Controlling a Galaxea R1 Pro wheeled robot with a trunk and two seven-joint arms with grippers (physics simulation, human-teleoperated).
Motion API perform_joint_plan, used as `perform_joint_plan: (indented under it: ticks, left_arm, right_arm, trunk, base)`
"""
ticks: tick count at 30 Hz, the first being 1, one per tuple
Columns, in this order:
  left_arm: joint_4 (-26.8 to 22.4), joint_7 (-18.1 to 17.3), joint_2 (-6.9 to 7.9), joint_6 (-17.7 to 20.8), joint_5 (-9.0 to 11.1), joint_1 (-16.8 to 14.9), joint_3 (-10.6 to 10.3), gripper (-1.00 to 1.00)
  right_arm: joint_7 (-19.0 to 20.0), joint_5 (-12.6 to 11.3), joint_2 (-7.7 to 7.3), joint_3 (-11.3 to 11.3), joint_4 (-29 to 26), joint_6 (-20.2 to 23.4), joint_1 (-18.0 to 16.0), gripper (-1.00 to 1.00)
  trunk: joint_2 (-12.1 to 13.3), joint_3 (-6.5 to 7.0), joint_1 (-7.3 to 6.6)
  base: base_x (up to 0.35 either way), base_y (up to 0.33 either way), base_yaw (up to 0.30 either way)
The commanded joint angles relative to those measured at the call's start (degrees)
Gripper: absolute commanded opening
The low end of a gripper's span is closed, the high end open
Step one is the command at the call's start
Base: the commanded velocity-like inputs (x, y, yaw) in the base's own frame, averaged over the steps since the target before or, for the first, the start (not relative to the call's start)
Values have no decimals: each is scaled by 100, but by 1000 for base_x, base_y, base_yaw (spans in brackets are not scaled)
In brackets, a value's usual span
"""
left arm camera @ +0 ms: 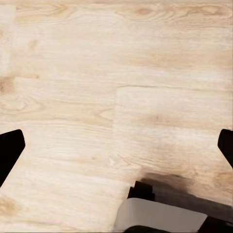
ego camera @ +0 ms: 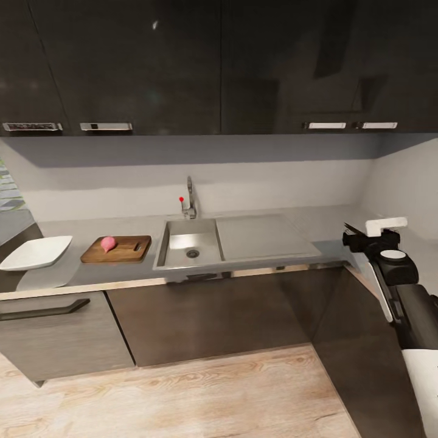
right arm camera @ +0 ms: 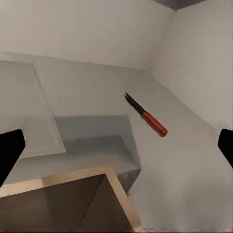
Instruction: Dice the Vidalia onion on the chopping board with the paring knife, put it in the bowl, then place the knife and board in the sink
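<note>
Your right gripper (right arm camera: 116, 145) has its fingers spread wide and empty. The paring knife (right arm camera: 146, 115) lies flat on the countertop (right arm camera: 97, 87) ahead of the fingertips, between them, blade pointing away. Your left gripper (left arm camera: 116, 145) is likewise spread wide, over wooden floor (left arm camera: 97, 73). The onion (ego camera: 108, 243) rests on the chopping board (ego camera: 125, 252), beside the sink (ego camera: 188, 243) and bowl (ego camera: 36, 252).

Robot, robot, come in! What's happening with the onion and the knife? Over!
Both tools open, holding nothing. Onion on chopping board, uncut. Paring knife lying on countertop ahead of right tool. Nothing blocking it.
</note>
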Motion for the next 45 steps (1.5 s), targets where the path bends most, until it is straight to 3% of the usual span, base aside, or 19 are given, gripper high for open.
perform_joint_plan:
  ticks: [1, 6, 8, 9, 10, 13, 15, 19, 20, 27, 30, 35, 45]
  left_arm:
    - [20, 4, 59, -25, 29, 45, -53, 100]
    - [20, 3, 210, -11, 28, 166, -53, 100]
    - [18, 2, 227, -9, 28, 185, -53, 100]
    - [15, 1, 229, -8, 28, 195, -58, 100]
    - [13, -1, 225, -8, 28, 201, -58, 100]
    - [12, 1, 223, 3, 29, 204, -56, 100]
    - [11, -10, 221, 362, 28, 205, -54, 100]
    - [11, -19, 221, 725, 28, 205, -53, 100]
    - [11, -22, 230, 869, 28, 205, -53, 100]
    - [11, -23, 238, 1000, 27, 205, -53, 100]
    - [11, -17, 239, 1334, 27, 205, -53, 100]
    - [11, -7, 236, 1528, 30, 205, -53, 100]
    - [11, 3, 222, 1548, 28, 205, -53, 100]
  right_arm:
    - [155, 40, -39, -4, 280, -63, -85, 100]
    - [797, 30, -112, -39, 1049, -543, -226, 100]
    - [1144, 25, -145, -178, 1153, -619, -240, 100]
    - [1557, 26, -189, -469, 1213, -661, -247, 100]
    - [2022, 30, -222, -958, 1253, -697, -252, 100]
    - [2370, 33, -275, -1466, 1266, -738, -254, 100]
    - [2758, 18, -436, -1794, 1269, -754, -255, 100]
    - [3154, 19, -484, -2008, 1274, -758, -255, 100]
    - [3357, 21, -496, -2234, 1276, -753, -255, 100]
    - [3439, 31, -496, -2358, 1272, -751, -255, 100]
    - [3461, 29, -489, -2360, 1270, -751, -255, 100]
    - [3465, 20, -477, -2330, 1270, -751, -255, 100]
    - [3468, 20, -475, -2310, 1270, -754, -255, 100]
  trunk:
    - [-7, -8, 1]
    - [-7, -8, 1]
    - [-7, -8, 1]
    - [-7, -8, 1]
    - [-7, -8, 1]
    - [-7, -8, 1]
    - [-7, -8, 1]
    - [-7, -8, 1]
    - [-7, -8, 1]
    - [-7, -8, 1]
    - [-7, -8, 1]
    - [-7, -8, 1]
    - [-7, -8, 1]
  base:
    - [0, 0, 0]
    - [0, 0, 0]
    - [0, 0, 0]
    - [0, 0, 0]
    - [0, 0, 0]
    - [0, 0, 0]
    - [0, 0, 0]
    - [0, 0, 0]
    - [0, 0, 0]
    - [28, -11, 0]
    - [193, -80, 0]
    - [242, -79, 0]
    - [293, -135, 0]
